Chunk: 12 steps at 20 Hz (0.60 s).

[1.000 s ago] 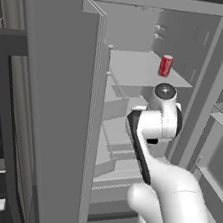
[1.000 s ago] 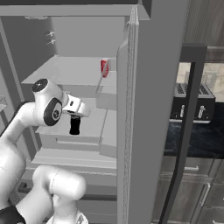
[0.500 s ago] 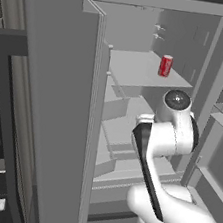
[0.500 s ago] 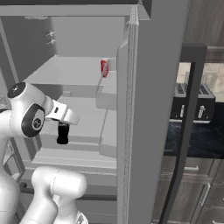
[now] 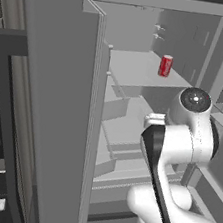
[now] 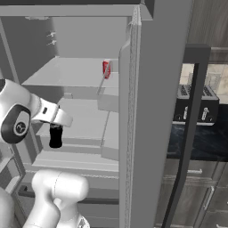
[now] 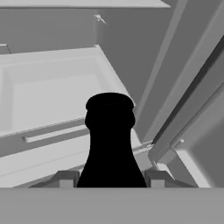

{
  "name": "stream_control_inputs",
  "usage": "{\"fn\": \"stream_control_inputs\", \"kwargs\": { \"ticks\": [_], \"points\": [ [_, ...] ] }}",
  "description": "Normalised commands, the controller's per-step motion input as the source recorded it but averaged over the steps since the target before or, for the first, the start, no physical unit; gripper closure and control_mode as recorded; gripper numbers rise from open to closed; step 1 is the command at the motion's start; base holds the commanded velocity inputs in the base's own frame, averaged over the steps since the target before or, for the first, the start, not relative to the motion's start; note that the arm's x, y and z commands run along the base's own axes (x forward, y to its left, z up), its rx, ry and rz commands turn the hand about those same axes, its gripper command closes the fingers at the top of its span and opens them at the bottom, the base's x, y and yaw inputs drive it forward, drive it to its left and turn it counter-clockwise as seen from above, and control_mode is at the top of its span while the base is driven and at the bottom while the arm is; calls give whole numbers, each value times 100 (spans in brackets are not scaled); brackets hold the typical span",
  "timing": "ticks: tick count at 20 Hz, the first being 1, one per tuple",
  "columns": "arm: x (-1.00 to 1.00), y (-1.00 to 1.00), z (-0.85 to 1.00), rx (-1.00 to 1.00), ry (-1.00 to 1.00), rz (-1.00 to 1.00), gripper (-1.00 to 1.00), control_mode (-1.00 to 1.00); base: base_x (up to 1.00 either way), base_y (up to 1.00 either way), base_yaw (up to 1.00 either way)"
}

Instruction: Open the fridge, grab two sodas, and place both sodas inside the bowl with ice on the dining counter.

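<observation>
Arm bent, elbow raised; pincer (image 7: 109, 178) points down, clamped on bottle (image 7: 110, 140).

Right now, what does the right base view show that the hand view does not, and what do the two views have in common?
The right base view alone shows the red can standing on an upper fridge shelf, the open fridge door's edge, and a toaster on the dark counter beyond it.

The hand view alone shows the two finger tips pressed against both sides of the bottle, so the gripper is shut on it.

Both show the dark bottle, held in the air in front of the white shelves of the fridge.
</observation>
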Motion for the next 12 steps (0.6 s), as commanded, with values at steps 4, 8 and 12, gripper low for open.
{"fn": "stream_control_inputs", "kwargs": {
  "ticks": [4,8,12],
  "points": [
    [-34,1,28,0,0,1,100,-100,0,0,0],
    [-34,0,-3,0,0,0,100,-100,0,0,0],
    [-10,0,-19,0,2,0,100,-100,0,0,0]
  ]
}}
